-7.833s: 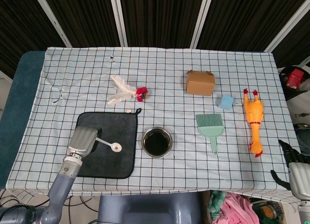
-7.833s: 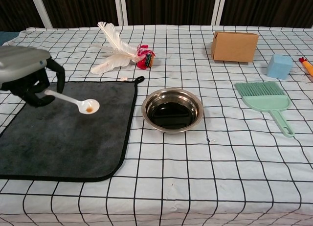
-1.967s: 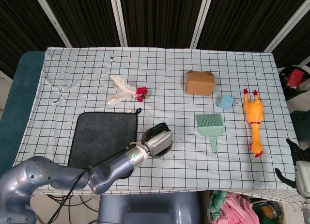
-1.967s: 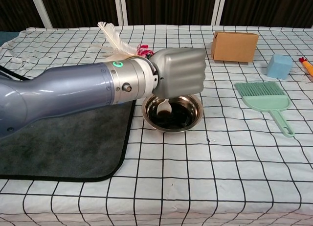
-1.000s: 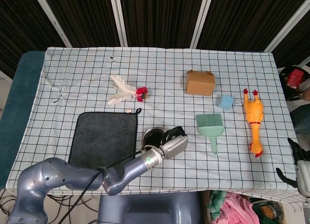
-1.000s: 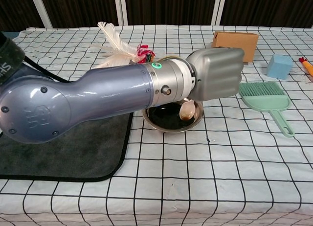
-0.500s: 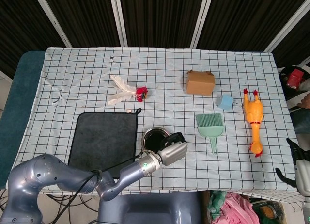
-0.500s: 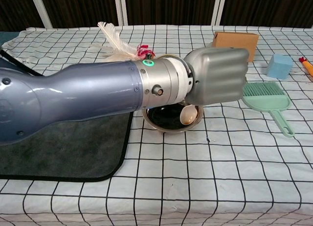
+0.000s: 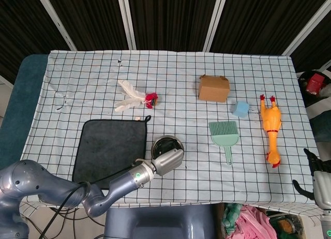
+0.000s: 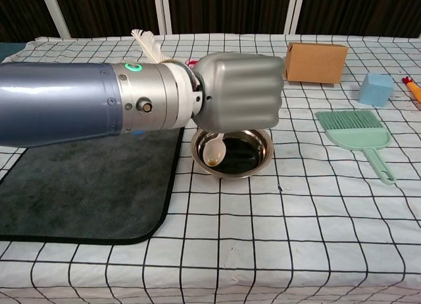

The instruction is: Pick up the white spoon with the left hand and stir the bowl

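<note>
Left hand (image 10: 240,92): fingers clamped on the spoon (image 10: 214,149), it seems.
Spoon: tip inside bowl (image 10: 258,164).
Right hand (image 9: 316,173): fingers apart.

Left robot hand (image 10: 240,90) was smooth grey metal; behind it a silver wrist ring with green light and screw, then blue-grey arm trailing black cable. Right robot hand (image 9: 316,178) had dark fingers.

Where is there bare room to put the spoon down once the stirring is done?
The black mat left of the bowl is bare. So is the cloth in front of the bowl, and the strip between the bowl and the green brush. Right over the bowl it is crowded: the left robot hand holds the spoon there.
</note>
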Controlling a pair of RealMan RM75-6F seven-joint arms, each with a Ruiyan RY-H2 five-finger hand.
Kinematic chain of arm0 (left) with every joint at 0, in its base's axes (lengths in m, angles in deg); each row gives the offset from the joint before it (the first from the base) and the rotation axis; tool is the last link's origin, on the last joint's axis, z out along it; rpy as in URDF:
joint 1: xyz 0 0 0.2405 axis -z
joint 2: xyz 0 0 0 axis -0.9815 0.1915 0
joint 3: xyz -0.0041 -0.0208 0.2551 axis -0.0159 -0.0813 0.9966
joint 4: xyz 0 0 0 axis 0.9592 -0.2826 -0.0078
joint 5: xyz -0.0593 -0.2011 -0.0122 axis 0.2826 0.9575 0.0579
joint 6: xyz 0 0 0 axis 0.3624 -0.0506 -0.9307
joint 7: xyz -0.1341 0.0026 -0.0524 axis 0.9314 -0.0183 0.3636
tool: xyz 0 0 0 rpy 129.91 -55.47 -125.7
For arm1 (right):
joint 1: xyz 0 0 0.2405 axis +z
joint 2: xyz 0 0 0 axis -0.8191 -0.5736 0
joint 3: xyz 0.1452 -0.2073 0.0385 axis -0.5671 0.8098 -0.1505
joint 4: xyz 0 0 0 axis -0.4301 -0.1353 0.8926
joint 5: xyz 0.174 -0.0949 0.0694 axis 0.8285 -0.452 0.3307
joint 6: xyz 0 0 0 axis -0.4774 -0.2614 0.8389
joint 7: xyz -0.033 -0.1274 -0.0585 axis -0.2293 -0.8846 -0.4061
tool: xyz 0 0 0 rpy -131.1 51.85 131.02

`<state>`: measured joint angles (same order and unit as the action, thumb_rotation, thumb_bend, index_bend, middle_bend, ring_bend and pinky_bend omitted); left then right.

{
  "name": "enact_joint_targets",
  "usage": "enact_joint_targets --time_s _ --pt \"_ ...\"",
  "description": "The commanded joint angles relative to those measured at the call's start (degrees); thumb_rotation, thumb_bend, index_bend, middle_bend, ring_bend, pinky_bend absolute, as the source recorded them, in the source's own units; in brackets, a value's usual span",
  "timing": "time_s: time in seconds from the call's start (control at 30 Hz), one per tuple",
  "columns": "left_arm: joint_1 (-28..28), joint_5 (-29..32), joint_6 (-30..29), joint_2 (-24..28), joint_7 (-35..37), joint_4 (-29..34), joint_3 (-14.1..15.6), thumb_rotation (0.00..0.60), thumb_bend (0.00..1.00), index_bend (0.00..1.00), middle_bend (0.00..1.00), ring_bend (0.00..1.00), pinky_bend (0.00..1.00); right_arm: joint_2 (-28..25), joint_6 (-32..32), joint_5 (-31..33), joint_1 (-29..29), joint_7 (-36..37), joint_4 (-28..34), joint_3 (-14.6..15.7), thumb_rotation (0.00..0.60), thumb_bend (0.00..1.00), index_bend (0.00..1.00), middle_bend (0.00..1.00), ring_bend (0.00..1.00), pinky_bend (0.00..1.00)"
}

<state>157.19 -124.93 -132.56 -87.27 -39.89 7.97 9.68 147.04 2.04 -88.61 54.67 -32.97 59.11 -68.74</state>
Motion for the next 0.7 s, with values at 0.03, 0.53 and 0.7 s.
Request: enact_joint_targets --time_s 0.03,0.53,0.7 --pt "-0.1 -0.1 0.1 0.2 0.3 -0.7 0.4 0.600 0.52 0.76 0.98 0.91 0.86 0.0 -0.1 0.1 -0.1 0.1 0.0 0.0 0.600 0.22 0.00 0.11 0.18 0.26" --pt "1.6 1.2 2.2 -3.2 1.4 -8.6 -1.1 0.600 0.52 0.76 0.98 0.91 0.87 -0.2 -0.2 0.3 -0.2 0.7 -0.2 -0.2 0.600 0.22 0.00 0.11 0.18 0.26" --pt "2.1 1.4 3.1 -4.7 1.6 -10.8 -1.2 0.600 0.52 0.76 0.98 0.91 0.87 -0.3 -0.4 0.2 -0.4 0.9 0.0 -0.1 0.600 0.22 0.00 0.11 0.18 0.26"
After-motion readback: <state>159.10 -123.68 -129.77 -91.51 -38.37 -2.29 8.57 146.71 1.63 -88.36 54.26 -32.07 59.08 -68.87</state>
